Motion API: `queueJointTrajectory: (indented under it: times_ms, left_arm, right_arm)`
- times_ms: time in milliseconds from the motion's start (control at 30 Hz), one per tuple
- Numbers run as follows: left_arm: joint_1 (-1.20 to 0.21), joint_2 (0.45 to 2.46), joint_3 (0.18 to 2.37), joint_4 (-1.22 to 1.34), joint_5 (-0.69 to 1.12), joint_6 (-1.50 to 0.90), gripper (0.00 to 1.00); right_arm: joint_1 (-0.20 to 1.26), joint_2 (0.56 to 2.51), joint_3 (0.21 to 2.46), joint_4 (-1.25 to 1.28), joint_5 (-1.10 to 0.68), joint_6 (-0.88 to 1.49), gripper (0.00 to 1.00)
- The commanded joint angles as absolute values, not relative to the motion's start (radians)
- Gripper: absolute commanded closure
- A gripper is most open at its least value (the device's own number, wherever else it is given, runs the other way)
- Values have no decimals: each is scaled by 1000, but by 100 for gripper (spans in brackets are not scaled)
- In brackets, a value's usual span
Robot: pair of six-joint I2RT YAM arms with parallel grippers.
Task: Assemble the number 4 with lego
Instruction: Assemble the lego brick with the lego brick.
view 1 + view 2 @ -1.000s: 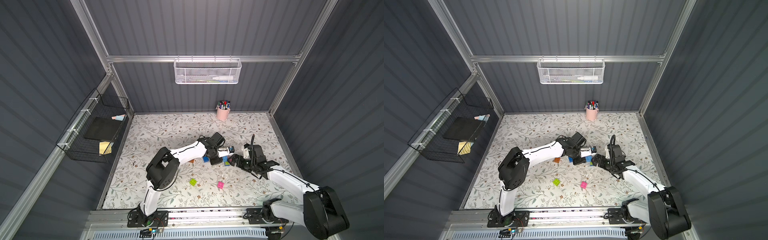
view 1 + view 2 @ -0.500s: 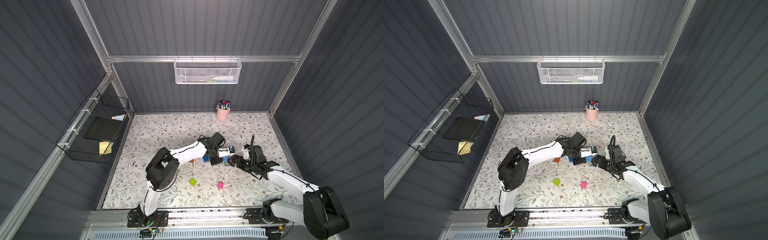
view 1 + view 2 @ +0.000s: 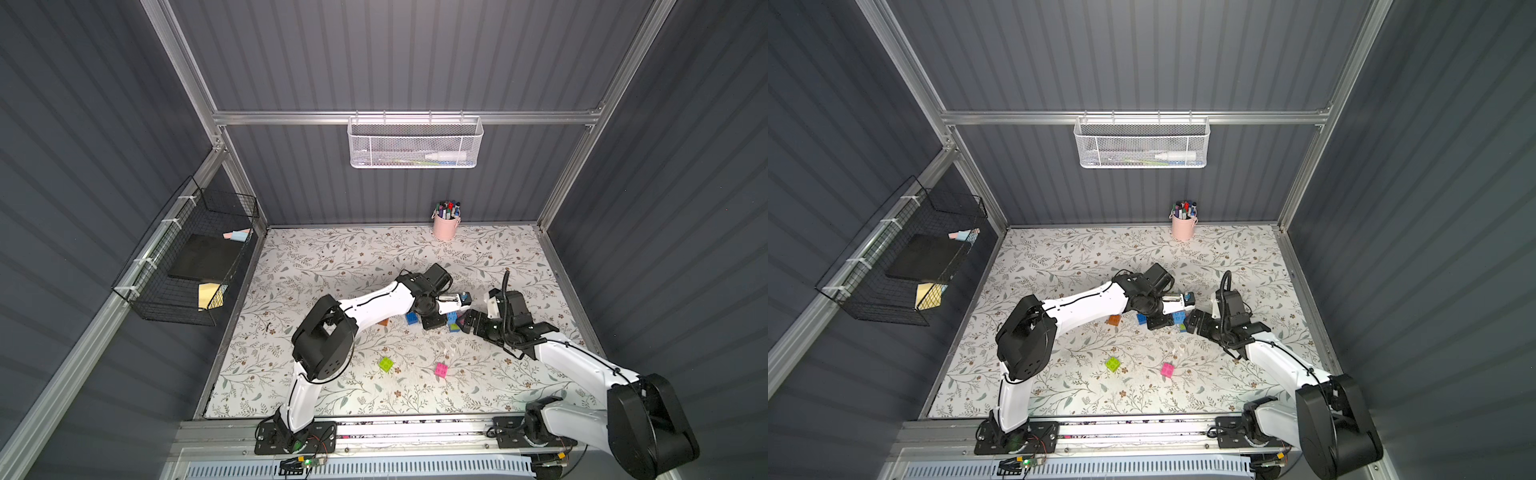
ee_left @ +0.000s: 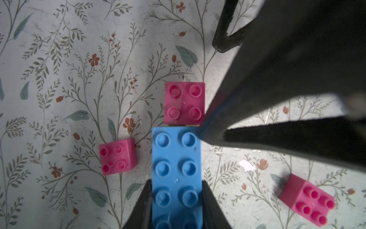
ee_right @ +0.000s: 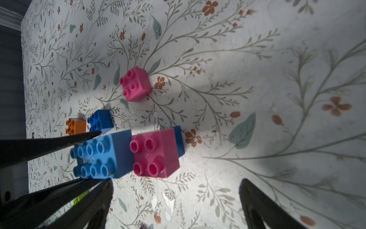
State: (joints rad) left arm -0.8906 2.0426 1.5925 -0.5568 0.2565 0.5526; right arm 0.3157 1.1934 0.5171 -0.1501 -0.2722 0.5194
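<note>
Two grippers meet on the floral mat [image 3: 332, 266]: my left gripper [image 4: 176, 200] clamps the long light-blue brick [image 4: 176, 158], its far end against a stacked pink brick [image 4: 184, 103]. My right gripper [image 5: 176, 186] stands spread wide beside them. A dark-blue brick [image 5: 100, 121] and an orange brick [image 5: 76, 125] lie nearby.

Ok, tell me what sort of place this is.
Probably a robot test booth: two arms bolted to a rail, grey panel walls on a metal frame, toy bricks on a flowered mat.

Tops overhead; wrists seemingly near lego [image 4: 176, 168].
</note>
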Motion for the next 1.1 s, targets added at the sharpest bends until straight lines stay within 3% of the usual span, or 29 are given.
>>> queueJointTrajectory:
  times_ms: [0, 1067]
  left_arm:
    - [-916, 2027, 1618, -620, 296, 561, 99]
    - [-920, 2076, 1615, -630, 255, 532, 100]
  right_arm:
    - [311, 1175, 514, -136, -258, 520, 1]
    - [311, 1069, 506, -166, -231, 527, 1]
